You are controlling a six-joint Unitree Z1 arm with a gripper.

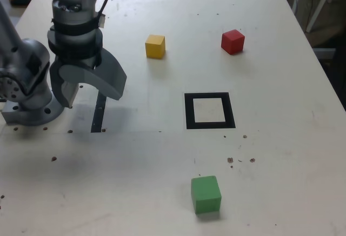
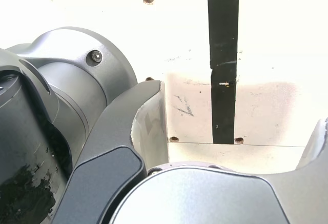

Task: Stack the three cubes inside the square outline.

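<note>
The open grey metal gripper point(image 1: 89, 87) is hovering above the pale, hole-pocked tabletop point(image 1: 135, 193), beside a black straight strip point(image 1: 99, 112). In the exterior view, the yellow point(image 1: 155, 47), red point(image 1: 233, 42) and green matte cubes point(image 1: 206, 195) and black square outline point(image 1: 190, 112) are lying to its right.

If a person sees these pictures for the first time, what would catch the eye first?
Probably the big grey gripper, its jaws wide open near the exterior view's left edge, above the black strip. Next, the thick black square outline right of centre there, with the green cube below it, and the yellow cube and red cube farther back.
</note>
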